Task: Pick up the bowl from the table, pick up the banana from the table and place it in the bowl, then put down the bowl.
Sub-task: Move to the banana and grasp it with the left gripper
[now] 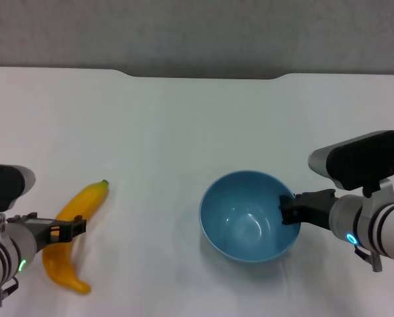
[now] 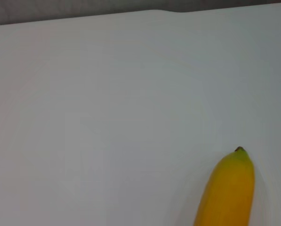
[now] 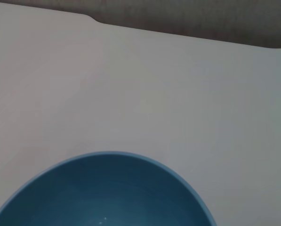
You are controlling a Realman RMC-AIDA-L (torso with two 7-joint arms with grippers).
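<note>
Where the table [image 1: 183, 119] spreads white, the bowl [image 1: 246, 218] sits right of centre, right gripper [image 1: 288, 210] clamped on its right rim; banana [image 1: 74, 228] lies well left of the bowl, left gripper [image 1: 70, 229] astride its middle, closure unclear.

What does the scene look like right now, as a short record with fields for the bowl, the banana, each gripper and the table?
bowl: light blue, upright on the table, empty
banana: yellow, lying on the table to the robot's left of the bowl, not in it
right gripper: at the bowl's right rim
left gripper: at the banana's middle
table: white, notch in far edge
</note>
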